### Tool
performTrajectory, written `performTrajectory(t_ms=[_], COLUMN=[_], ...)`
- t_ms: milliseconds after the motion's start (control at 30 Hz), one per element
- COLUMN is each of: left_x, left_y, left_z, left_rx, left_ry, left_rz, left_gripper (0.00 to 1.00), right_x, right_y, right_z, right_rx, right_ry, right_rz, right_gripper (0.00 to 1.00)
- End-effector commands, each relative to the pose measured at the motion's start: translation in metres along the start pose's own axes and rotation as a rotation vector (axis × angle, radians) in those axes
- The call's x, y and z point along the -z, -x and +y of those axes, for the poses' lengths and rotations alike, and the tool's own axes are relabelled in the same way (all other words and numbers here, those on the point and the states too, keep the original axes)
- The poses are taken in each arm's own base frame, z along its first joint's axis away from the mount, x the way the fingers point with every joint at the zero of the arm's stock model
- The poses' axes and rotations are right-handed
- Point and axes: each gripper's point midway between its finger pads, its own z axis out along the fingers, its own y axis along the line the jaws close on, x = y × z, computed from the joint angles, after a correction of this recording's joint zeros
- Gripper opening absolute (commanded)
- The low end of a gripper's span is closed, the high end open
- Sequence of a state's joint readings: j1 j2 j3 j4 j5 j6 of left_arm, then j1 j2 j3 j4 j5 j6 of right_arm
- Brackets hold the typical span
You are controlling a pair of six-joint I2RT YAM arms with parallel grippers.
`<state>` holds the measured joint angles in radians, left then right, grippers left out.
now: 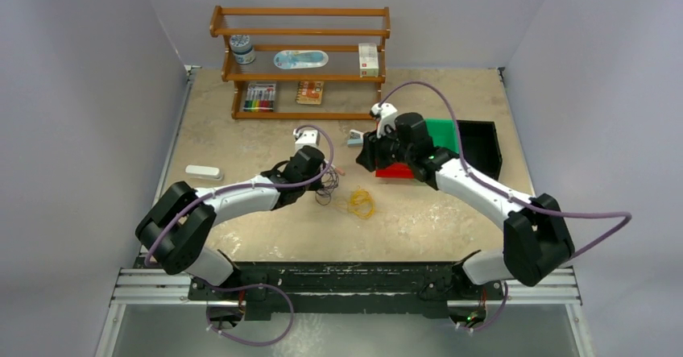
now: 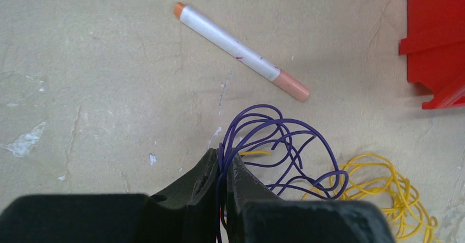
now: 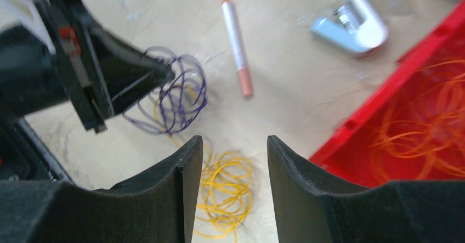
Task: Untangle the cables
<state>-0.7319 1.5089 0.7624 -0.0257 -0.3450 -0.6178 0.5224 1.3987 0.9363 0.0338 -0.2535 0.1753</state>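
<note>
Purple cable (image 2: 279, 144) pinched in the closed left gripper (image 2: 223, 158), loops fanned just short of the pen (image 2: 241, 51) and crossing the yellow cable (image 2: 384, 193) farther from the pen on the desk (image 2: 82, 62); orange cable (image 3: 427, 128) apart in the red bin (image 3: 373, 108) right of the pen, right gripper (image 3: 233, 144) part open, empty. Risk on lifting: yellow cable dragged by a snagged purple loop, or wire slipping from the pinch. Purple-yellow interlock versus mere overlap not discernible; strands inside the left pinch hidden.
</note>
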Motion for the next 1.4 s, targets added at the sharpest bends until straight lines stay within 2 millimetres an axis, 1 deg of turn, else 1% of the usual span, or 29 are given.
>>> performTrajectory(t_ms=[0,67,200,300,400,500,567,700,767,867,1033,1167,1233,1267,1300,1367], left_x=[0.008,0.008,0.009,0.01,0.009,0.009,0.008,0.008,0.007,0.005,-0.001,-0.003,-0.004,-0.004,-0.003,-0.003], left_y=[0.027,0.028,0.028,0.03,0.029,0.029,0.028,0.029,0.029,0.029,0.026,0.024,0.023,0.023,0.024,0.024], left_z=[0.005,0.005,0.006,0.007,0.004,0.0,0.003,0.012,0.018,0.024,0.03,0.031,0.032,0.032,0.032,0.035], left_rx=[0.074,0.075,0.071,0.069,0.077,0.087,0.094,0.116,0.126,0.134,0.137,0.137,0.138,0.138,0.139,0.141], left_ry=[0.024,0.024,0.026,0.027,0.002,-0.016,-0.006,0.021,0.036,0.056,0.074,0.079,0.081,0.083,0.083,0.093], left_rz=[-0.092,-0.091,-0.092,-0.092,-0.087,-0.081,-0.08,-0.083,-0.08,-0.077,-0.058,-0.05,-0.05,-0.05,-0.052,-0.057], left_gripper=[0.06,0.06,0.07,0.08,0.13,0.17,0.18,0.18,0.19,0.18,0.16,0.15,0.14,0.14,0.14,0.13], right_x=[-0.007,-0.012,-0.02,-0.02,-0.018,-0.019,-0.02,-0.023,-0.025,-0.027,-0.028,-0.03,-0.03,-0.031,-0.031,-0.031], right_y=[-0.022,-0.023,-0.023,-0.024,-0.026,-0.036,-0.043,-0.058,-0.07,-0.081,-0.089,-0.096,-0.098,-0.1,-0.1,-0.101], right_z=[0.02,0.025,0.025,0.026,0.03,0.036,0.035,0.019,0.013,0.015,0.024,0.029,0.031,0.031,0.031,0.031], right_rx=[-0.019,-0.023,-0.035,-0.044,-0.051,-0.068,-0.082,-0.122,-0.124,-0.116,-0.106,-0.092,-0.089,-0.088,-0.088,-0.087], right_ry=[0.056,0.08,0.074,0.076,0.101,0.143,0.138,0.036,0.005,0.013,0.04,0.051,0.056,0.055,0.052,0.047], right_rz=[0.049,0.043,0.037,0.016,0.001,0.016,0.038,0.109,0.171,0.227,0.273,0.309,0.317,0.322,0.325,0.33], right_gripper=[0.5,0.5,0.51,0.52,0.53,0.54,0.54,0.54,0.54,0.55,0.57,0.59,0.56,0.53,0.5,0.39])
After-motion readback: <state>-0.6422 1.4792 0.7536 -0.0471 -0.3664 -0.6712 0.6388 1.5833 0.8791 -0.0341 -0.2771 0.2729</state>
